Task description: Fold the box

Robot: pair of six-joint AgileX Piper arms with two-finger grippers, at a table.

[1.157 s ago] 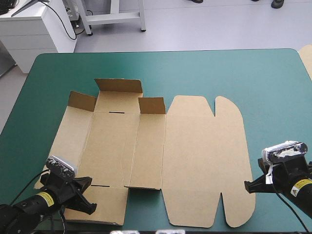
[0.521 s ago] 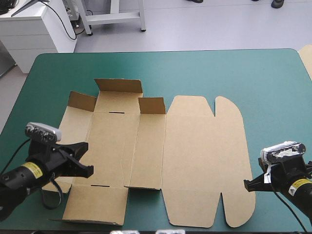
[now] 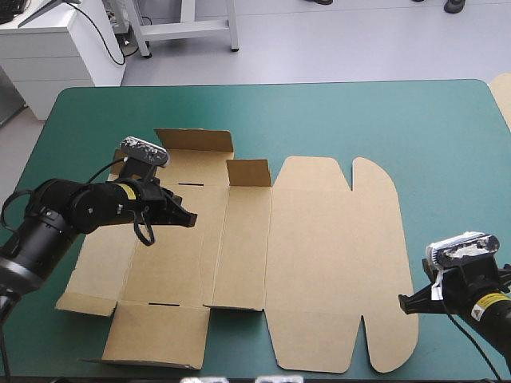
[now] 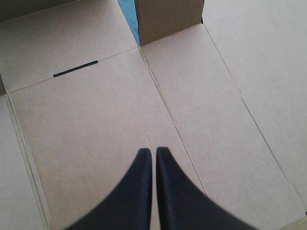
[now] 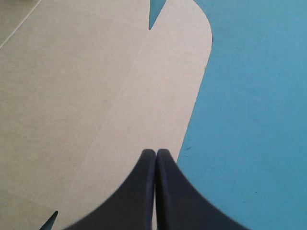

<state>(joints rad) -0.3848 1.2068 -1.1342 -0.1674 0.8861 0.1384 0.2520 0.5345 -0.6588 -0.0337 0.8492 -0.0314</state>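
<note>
Box point(image 3: 319, 255) is lying mostly flat across the middle of the teal-green cover point(image 3: 415, 120), with three short flaps point(image 3: 249, 171) standing up at its far left end. Left gripper point(image 3: 190, 219) is hovering over the box's left panels, black fingers pressed together and gripping nothing. Right gripper point(image 3: 406, 306) is sitting at the box's near right edge, fingers likewise together and empty.

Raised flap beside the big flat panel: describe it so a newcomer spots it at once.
On the teal-green table lies the brown box, a cut sheet mostly flat. Along its far edge three flaps stand up; this flap is the rightmost, bordering the wide flat panel with rounded corners. It is narrower than the middle flap and stands nearer the robot than it.
</note>
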